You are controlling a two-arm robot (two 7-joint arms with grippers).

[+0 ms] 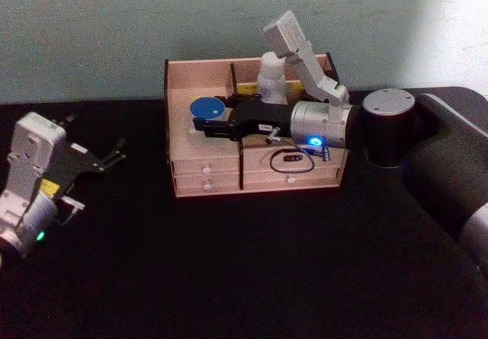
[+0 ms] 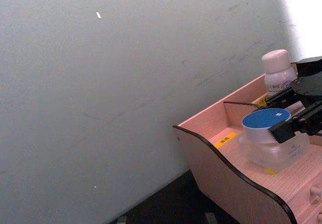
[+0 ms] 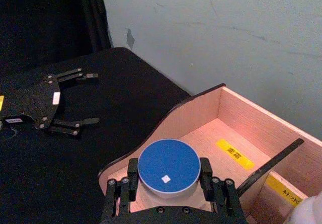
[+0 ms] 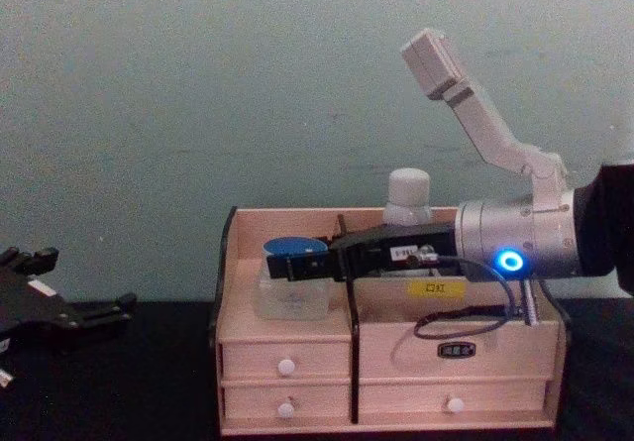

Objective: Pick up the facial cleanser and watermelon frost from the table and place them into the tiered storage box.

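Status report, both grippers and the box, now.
Right gripper shut on blue-lidded jar, in tiered storage box left compartment. White bottle already inside. Left gripper open, parked left. Nothing blocking.

Tiered storage box [image 1: 252,173]: pale matt wood, black edging. Blue-capped jar [image 4: 293,280]: clear glossy plastic. Tabletop [image 1: 229,263]: matt black; right hand [image 3: 168,196]: black metal.

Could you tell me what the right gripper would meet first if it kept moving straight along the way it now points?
Probably the left side wall of the tiered storage box. The right gripper points that way, closed around the blue-lidded jar, with the wall just beyond; depth is uncertain.
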